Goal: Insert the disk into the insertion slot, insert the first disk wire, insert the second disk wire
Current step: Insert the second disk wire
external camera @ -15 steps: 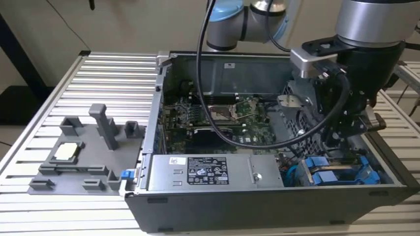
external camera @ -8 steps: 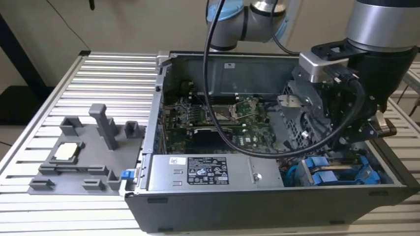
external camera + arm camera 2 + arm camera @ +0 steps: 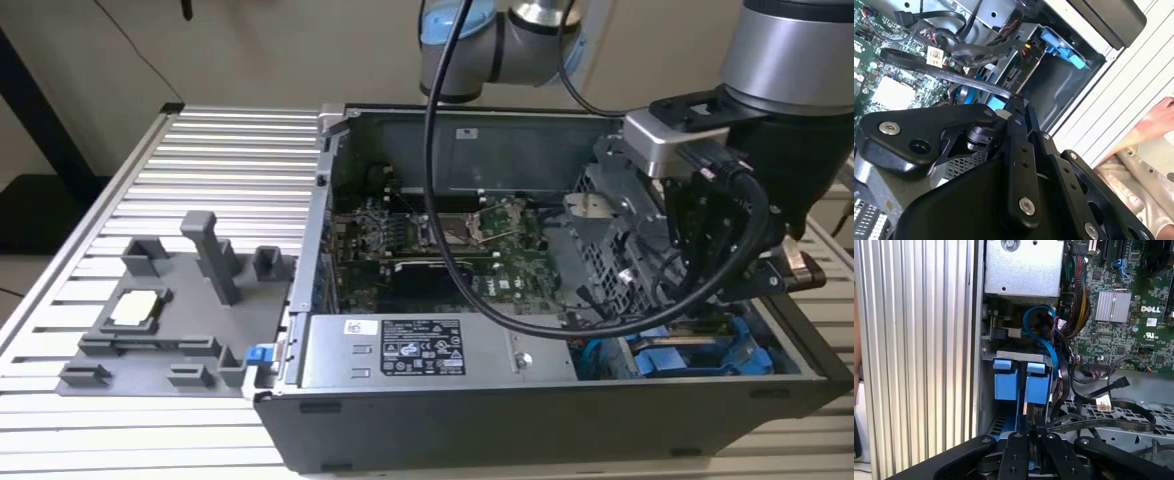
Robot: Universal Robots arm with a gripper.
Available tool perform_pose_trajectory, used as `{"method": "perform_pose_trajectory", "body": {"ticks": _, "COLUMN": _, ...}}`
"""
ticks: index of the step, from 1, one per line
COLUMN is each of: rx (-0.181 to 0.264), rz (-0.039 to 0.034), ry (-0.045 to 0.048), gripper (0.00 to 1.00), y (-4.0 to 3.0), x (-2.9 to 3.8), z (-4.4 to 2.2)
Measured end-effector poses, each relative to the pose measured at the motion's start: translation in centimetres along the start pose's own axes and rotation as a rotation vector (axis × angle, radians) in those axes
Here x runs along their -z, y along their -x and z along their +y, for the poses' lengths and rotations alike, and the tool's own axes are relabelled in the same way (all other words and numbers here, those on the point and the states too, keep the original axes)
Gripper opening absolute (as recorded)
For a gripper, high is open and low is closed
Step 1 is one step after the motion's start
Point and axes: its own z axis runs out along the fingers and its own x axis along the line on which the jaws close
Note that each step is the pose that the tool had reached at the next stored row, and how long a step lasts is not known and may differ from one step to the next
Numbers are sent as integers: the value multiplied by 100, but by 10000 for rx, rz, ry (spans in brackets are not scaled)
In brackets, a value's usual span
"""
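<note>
Blue-framed disk (image 3: 1021, 385) seated in grey insertion slot (image 3: 1014, 356), blue wire (image 3: 1046, 340) looping above.

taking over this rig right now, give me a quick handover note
Gripper: low inside the open computer case, beside the drive bay, shut on the end of a flat black wire.
Disk: its blue frame sits in the insertion slot, so that step looks done.
Left: the held wire is not plugged in yet. Whether this is the first or second wire cannot be told.
</note>
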Motion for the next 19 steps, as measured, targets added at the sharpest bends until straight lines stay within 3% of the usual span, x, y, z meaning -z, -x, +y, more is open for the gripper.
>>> {"method": "perform_pose_trajectory", "body": {"ticks": 2, "rx": -3, "rz": -27, "ry": -1, "gripper": 16, "y": -1, "x": -1, "z": 0}}
{"method": "perform_pose_trajectory", "body": {"ticks": 3, "rx": -16, "rz": -117, "ry": -7, "gripper": 16, "y": -1, "x": -2, "z": 0}}
{"method": "perform_pose_trajectory", "body": {"ticks": 6, "rx": -67, "rz": -494, "ry": -34, "gripper": 16, "y": 1, "x": -4, "z": 0}}
{"method": "perform_pose_trajectory", "body": {"ticks": 12, "rx": -179, "rz": -1315, "ry": -90, "gripper": 16, "y": 1, "x": -11, "z": 1}}
{"method": "perform_pose_trajectory", "body": {"ticks": 13, "rx": -187, "rz": -1369, "ry": -95, "gripper": 16, "y": 1, "x": -12, "z": 1}}
{"method": "perform_pose_trajectory", "body": {"ticks": 15, "rx": -182, "rz": -1372, "ry": -73, "gripper": 16, "y": 2, "x": -13, "z": -6}}
{"method": "perform_pose_trajectory", "body": {"ticks": 19, "rx": -170, "rz": -1359, "ry": 101, "gripper": 16, "y": -7, "x": -19, "z": -39}}
